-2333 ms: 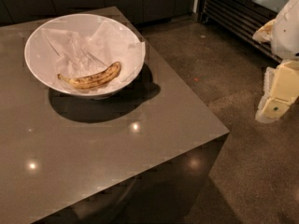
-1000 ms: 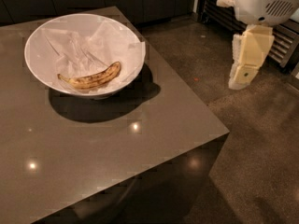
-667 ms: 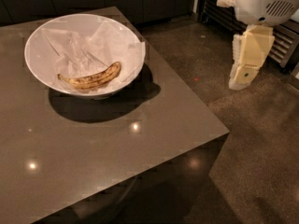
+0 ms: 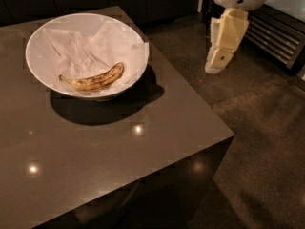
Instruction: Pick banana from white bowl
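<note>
The banana, yellow with brown speckles, lies in the front part of the white bowl, on crumpled white paper. The bowl stands at the back left of a dark table. My gripper, cream-coloured under a white wrist, hangs pointing down at the upper right. It is beyond the table's right edge, over the floor, well to the right of the bowl and holding nothing.
The table's right edge and front corner drop to a dark speckled floor. A black slatted grille stands at the back right, behind the gripper. Dark cabinets run along the back.
My gripper has moved up and to the left from the right edge of the view, closer to the table. The banana and bowl have not moved.
</note>
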Controlling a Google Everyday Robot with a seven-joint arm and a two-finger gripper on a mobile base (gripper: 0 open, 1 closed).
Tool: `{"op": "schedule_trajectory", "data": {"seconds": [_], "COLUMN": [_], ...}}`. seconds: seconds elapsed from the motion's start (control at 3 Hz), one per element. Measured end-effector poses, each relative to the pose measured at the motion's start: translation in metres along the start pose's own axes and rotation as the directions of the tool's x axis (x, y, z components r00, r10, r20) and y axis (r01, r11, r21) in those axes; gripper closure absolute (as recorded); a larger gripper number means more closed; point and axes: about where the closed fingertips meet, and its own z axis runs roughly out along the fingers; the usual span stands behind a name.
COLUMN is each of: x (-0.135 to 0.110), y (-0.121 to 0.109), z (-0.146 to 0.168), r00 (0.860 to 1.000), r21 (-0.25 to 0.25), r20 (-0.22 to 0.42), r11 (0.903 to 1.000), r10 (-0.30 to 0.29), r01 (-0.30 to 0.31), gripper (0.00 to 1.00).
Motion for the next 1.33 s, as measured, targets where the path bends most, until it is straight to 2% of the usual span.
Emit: {"op": "schedule_trajectory", "data": {"seconds": [0.33,0.67,1.0,1.33], "x": [-0.035,-0.035,-0.070,-0.106], "y": [-0.027,-0.028,-0.043,-0.063], "z": [0.009,0.009,0.025,0.047], "r00": [0.996,0.996,0.982,0.957], "r21": [-0.003,-0.003,-0.008,-0.034], "r20": [0.058,0.058,0.098,0.110], "r11": [0.9975,0.9975,0.9869,0.9611], "r10": [-0.070,-0.070,-0.160,-0.269], "r01": [0.070,0.070,0.161,0.274], "gripper": [0.00,0.00,0.00,0.00]}}
